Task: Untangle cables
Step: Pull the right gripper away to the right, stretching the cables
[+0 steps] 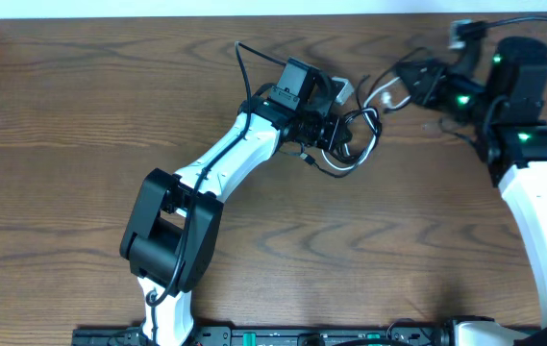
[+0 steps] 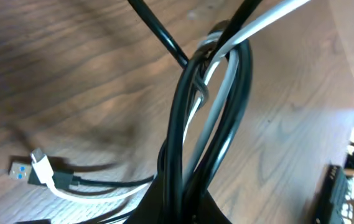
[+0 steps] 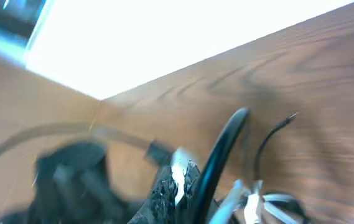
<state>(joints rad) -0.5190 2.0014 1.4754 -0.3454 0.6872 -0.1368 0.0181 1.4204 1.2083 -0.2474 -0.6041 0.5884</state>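
- The left gripper point(image 1: 336, 133) is pressed together on the cables point(image 1: 361, 146), at about 2 o'clock from the centre of the table point(image 1: 81, 115), probably to anchor the loops.
- The right gripper point(image 1: 403, 91), at 2 o'clock from them, is closed. I cannot tell if it pinches a strand.
- The plugs point(image 2: 30, 169) lie free on the wood.

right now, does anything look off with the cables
Yes: the black and white cables are twisted around each other in one tight loop rising from the shut left fingers, while their plug ends lie loose on the table.
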